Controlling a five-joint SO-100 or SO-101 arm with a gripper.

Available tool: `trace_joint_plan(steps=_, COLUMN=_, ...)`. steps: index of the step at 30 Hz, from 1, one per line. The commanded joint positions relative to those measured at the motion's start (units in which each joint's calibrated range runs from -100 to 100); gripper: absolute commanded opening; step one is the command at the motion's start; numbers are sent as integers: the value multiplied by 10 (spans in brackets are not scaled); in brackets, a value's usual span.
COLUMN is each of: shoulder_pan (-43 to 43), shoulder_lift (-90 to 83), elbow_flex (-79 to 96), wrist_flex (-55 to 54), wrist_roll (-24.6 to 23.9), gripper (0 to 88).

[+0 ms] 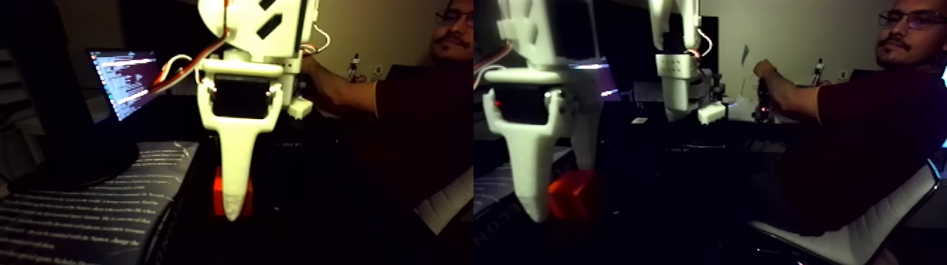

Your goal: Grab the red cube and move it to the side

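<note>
This wide picture holds two side-by-side halves of a dark desk. The red cube rests on the dark surface, glowing orange-red. My white gripper comes down from above. In the right half, its long white finger stands against the cube's left side. The second finger is dim and ends just above and behind the cube. In the left half, the white finger covers the middle of the cube. Whether the jaws press on the cube is unclear in the dark.
A dark printed box or book lies left of the cube, with a lit laptop screen behind it. A person sits at the right on a white-edged chair, with a hand on a device behind the arm.
</note>
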Motion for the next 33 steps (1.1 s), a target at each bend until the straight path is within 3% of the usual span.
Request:
trace_joint_plan(steps=1, shoulder_pan=4, shoulder_lift=1, elbow_flex=-14, wrist_flex=7, wrist_roll=3, gripper=277)
trace_joint_plan(steps=14, shoulder_pan=2, shoulder_lift=1, elbow_flex=-11, wrist_flex=25, wrist_roll=9, gripper=262)
trace_joint_plan(steps=19, shoulder_pan=2, shoulder_lift=1, elbow_flex=-11, wrist_flex=24, wrist_roll=7, gripper=70)
trace_joint_plan(steps=21, shoulder_pan=2, shoulder_lift=1, elbow_flex=-11, wrist_flex=24, wrist_roll=7, gripper=36)
trace_joint_plan(steps=33, shoulder_pan=-4, shoulder_lift=-9, elbow_flex=6, wrist_flex=26, wrist_roll=9, gripper=109)
